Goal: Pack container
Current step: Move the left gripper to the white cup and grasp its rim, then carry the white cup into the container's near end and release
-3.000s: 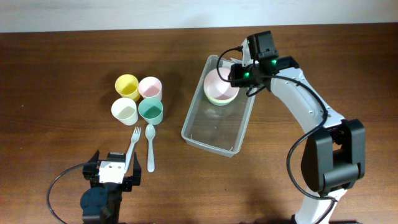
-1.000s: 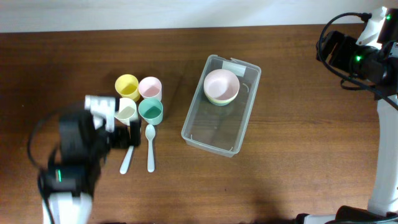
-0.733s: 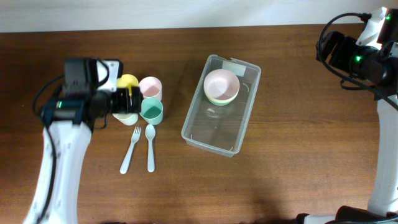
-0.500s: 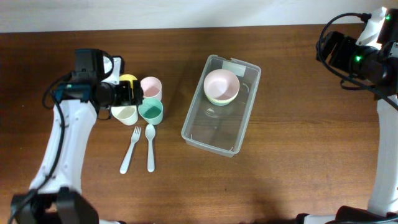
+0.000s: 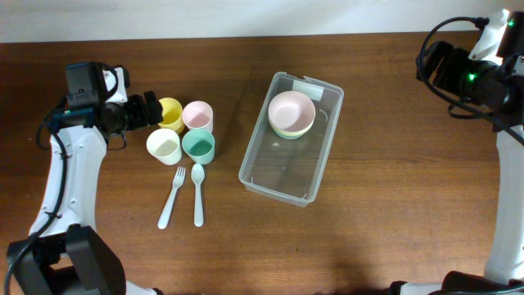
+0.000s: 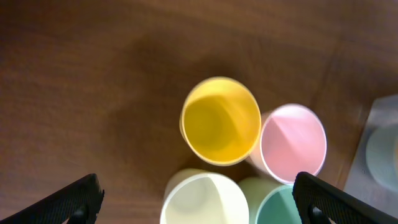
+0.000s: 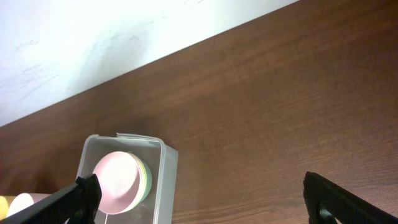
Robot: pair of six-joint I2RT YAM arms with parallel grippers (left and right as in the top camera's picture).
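Observation:
The clear container [image 5: 282, 175] lies slantwise right of the table's middle, its white label at the far end. Stacked bowls [image 5: 291, 114], pink on top, sit inside near the label. A yellow cup [image 5: 169, 113], pink cup [image 5: 197, 115], cream cup [image 5: 163, 146] and teal cup [image 5: 198, 147] stand together at the left. My left gripper [image 5: 152, 111] hovers open just left of the yellow cup, holding nothing. In the left wrist view the yellow cup [image 6: 221, 121] is centred above the left gripper [image 6: 196, 200]. My right gripper [image 5: 432, 67] hangs open and empty at the far right.
A pale fork [image 5: 170, 199] and spoon [image 5: 197, 194] lie side by side in front of the cups. The right wrist view shows the container's wall [image 7: 166, 180], the bowls [image 7: 118, 180] and the table's far edge against a white wall [image 7: 93, 37].
My left arm swung up from the table's front to the cups, then drew back slightly left. My right gripper has left the bowls in the container and stays still at far right.

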